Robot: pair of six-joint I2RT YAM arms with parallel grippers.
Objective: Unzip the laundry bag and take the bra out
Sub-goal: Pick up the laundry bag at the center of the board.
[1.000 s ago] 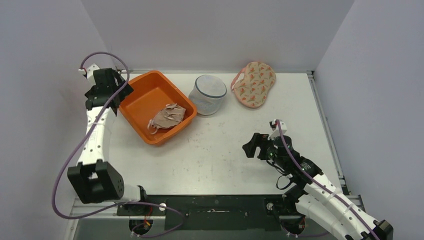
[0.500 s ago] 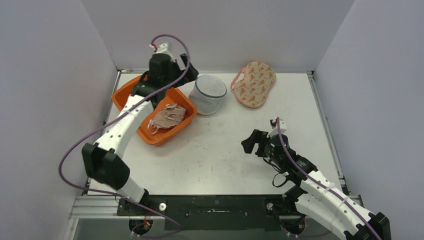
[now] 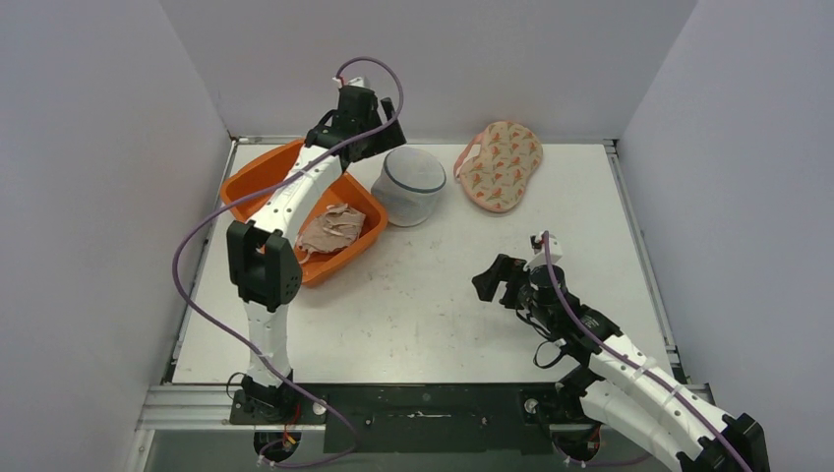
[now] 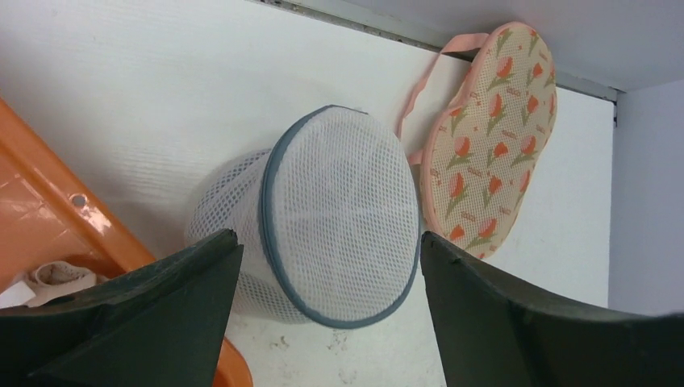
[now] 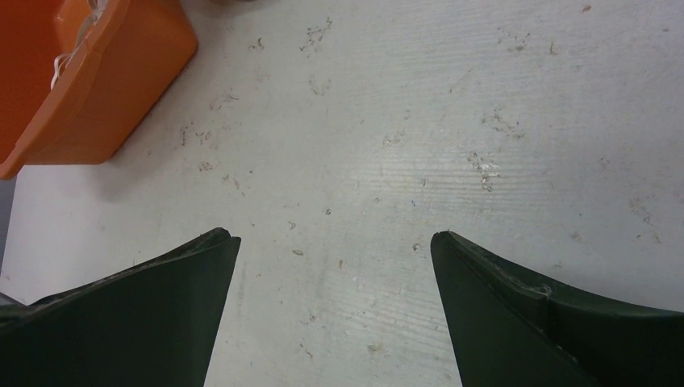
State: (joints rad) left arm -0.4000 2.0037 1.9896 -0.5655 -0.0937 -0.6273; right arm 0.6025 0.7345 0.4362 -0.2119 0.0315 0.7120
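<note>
The left arm reaches far out from its base, elbow raised, forearm crossing the orange plastic tub (image 3: pixel 258 177). The left gripper (image 4: pixel 327 244) hangs above and just left of the white mesh cylindrical laundry bag (image 3: pixel 411 185), fingers spread wide and holding nothing. The bag rests on the white table (image 3: pixel 443 324) just right of the tub, its grey-blue rim closed; I cannot tell what is inside. Left of the bag, a crumpled beige garment with thin straps (image 3: pixel 331 228) lies in the tub. Right of the bag lies a flat peach pouch with a tulip print (image 3: pixel 502 165). Well nearer than the bag, the right arm crouches low, the right gripper (image 5: pixel 335 238) spread open over bare table.
</note>
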